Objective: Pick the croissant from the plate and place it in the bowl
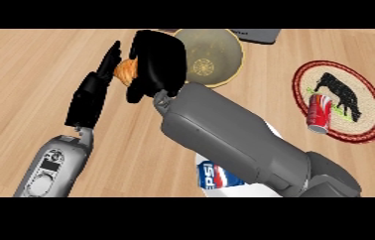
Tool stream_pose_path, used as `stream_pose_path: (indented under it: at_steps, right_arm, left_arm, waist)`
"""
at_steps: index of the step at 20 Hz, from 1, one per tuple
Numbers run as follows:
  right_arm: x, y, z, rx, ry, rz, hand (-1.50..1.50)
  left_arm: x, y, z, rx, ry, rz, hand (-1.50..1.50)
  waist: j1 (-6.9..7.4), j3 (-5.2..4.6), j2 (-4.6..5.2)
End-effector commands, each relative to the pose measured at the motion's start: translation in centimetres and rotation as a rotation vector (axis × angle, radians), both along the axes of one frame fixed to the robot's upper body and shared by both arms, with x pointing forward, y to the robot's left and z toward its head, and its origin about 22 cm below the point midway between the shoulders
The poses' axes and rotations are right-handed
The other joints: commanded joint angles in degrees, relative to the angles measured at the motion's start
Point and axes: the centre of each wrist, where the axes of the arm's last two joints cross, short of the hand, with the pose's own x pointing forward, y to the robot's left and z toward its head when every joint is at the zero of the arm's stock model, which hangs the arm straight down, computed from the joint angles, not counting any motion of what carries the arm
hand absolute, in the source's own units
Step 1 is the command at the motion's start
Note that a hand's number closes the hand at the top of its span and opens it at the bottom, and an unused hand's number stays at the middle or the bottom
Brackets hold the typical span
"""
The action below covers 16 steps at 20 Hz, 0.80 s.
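**Right hand curled over the croissant beside the bowl**

Our right hand (157, 65) is black and bulky at the end of its grey forearm, which crosses the view from the lower right. Its fingers curl down over the golden-brown, ridged croissant (125, 72), of which we see only a small orange-tan patch at the hand's left edge. The rest of the pastry is hidden beneath the palm, so we cannot tell for sure whether it hangs in the air or rests on the wood.

The croissant lies just left of the round olive-tan bowl (212, 58), whose rim the hand partly overlaps. It is well apart from the round woven plate with a red rim and a black cow figure (322, 80) at the right.

Our left hand (95, 92) lies close beside the croissant on its left, fingers straight and pointing up the view.

A red soda can (319, 114) lies on the plate. A blue-and-white Pepsi can (216, 177) peeks from under the right forearm, on a white plate.
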Motion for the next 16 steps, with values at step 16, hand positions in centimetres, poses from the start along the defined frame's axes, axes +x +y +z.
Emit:
stream_pose_path:
  at_steps: [16]
  right_arm:
    - [3.3, 0.4, -0.5, 0.240, -0.220, -0.326, 1.50]
  left_arm:
    - [0.6, 1.5, 0.3, -0.005, -0.021, 0.091, 0.00]
  waist:
    - [-5.57, 0.24, 0.70]
